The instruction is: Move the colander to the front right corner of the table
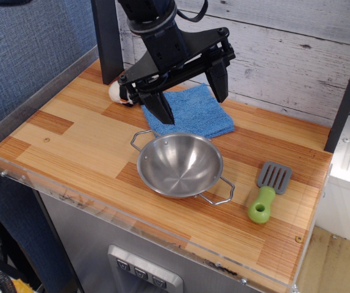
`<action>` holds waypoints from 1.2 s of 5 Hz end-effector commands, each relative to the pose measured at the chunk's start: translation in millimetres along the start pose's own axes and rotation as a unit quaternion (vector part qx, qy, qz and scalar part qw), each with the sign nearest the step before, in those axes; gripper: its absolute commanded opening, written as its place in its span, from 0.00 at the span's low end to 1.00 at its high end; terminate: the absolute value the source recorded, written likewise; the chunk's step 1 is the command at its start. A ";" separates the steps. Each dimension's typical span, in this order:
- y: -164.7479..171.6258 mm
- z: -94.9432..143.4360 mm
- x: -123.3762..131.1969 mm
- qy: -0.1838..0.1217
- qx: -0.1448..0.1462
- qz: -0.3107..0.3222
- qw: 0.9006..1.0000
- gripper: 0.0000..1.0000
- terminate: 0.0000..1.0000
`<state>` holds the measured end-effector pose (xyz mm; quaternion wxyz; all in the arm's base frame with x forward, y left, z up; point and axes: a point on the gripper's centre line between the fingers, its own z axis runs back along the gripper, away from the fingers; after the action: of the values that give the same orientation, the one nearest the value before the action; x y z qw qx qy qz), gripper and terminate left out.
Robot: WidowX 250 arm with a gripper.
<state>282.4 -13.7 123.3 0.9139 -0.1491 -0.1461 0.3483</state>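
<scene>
The colander (180,165) is a shiny round steel bowl with two thin wire loop handles. It stands upright near the middle front of the wood-plank table (71,146). My gripper (193,101) hangs above the table just behind the colander, over a blue cloth. Its two black fingers are spread wide apart and hold nothing. The left finger (161,107) is above the colander's far rim. The right finger (219,82) is further back.
A folded blue cloth (193,113) lies behind the colander. A grey-and-green spatula (267,192) lies to the colander's right near the front right corner. A small white object (115,91) sits at the back left. A clear plastic rim (102,207) lines the front edge.
</scene>
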 end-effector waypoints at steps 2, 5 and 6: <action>13.7 6.0 -6.4 -0.019 0.008 0.060 0.998 1.00 0.00; 60.4 -6.7 -27.9 -0.016 0.039 0.071 0.997 1.00 0.00; 62.0 -24.2 -25.6 -0.011 0.041 0.072 0.996 1.00 0.00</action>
<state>233.9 6.5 67.5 0.8916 -0.1166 -0.1178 0.4214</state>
